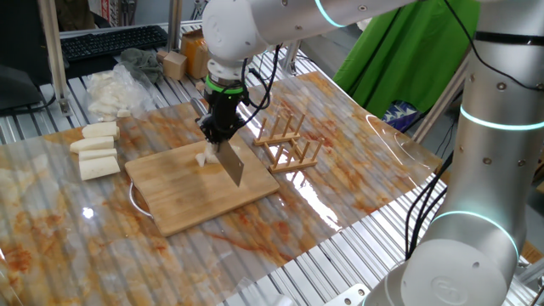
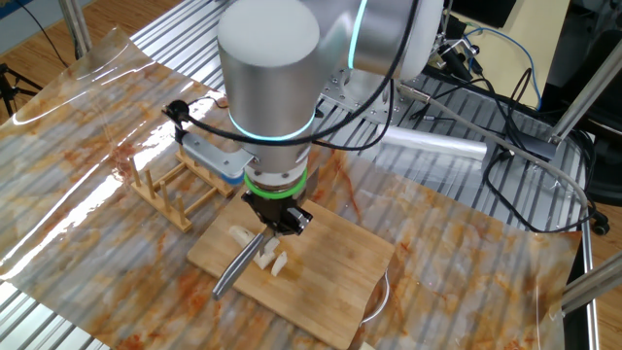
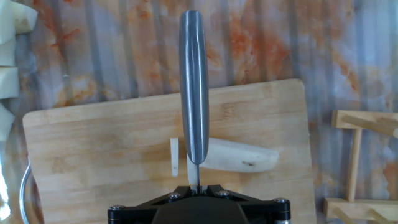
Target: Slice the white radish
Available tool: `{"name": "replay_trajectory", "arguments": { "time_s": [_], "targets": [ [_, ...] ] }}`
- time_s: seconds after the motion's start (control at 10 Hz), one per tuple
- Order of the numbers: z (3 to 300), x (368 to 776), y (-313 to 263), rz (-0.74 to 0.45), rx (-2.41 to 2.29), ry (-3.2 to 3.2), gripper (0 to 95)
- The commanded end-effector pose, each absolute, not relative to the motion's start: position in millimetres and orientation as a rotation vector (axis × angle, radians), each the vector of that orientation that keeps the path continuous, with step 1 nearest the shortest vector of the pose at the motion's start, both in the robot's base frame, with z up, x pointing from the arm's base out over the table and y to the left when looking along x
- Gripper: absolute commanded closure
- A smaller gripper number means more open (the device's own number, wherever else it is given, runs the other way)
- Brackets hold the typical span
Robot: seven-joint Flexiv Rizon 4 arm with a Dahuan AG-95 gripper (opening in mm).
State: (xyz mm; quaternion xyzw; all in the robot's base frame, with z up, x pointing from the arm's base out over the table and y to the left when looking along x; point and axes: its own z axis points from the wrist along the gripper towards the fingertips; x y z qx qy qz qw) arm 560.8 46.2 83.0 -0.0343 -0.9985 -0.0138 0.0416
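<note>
In the hand view, the gripper (image 3: 198, 190), clamped on the knife (image 3: 194, 81), holds its blade crosswise over the white radish (image 3: 239, 157), whose long axis runs left-right at lower centre, tapering rightward.

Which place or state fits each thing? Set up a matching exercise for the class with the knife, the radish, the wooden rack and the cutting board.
Things:
1. knife
2. radish
3. wooden rack
4. cutting board

Places or states:
A. standing on the table beside the board
B. lying on the board, one thin slice cut off
C. held in the gripper
D. lying flat under the radish

Pairs: 1-C, 2-B, 3-A, 4-D
</note>
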Motion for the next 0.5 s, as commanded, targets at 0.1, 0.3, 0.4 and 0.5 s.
{"name": "replay_trajectory", "arguments": {
  "time_s": [0.1, 0.3, 0.4, 0.5],
  "targets": [
    [83.5, 562.3, 44.4, -0.047, -0.122, -3.054, 95.0],
    [82.1, 562.3, 42.0, -0.061, -0.13, -3.054, 95.0],
    [81.6, 562.3, 41.2, -0.059, -0.129, -3.055, 95.0],
    [81.6, 562.3, 41.2, -0.06, -0.134, -3.055, 95.0]
  ]
}}
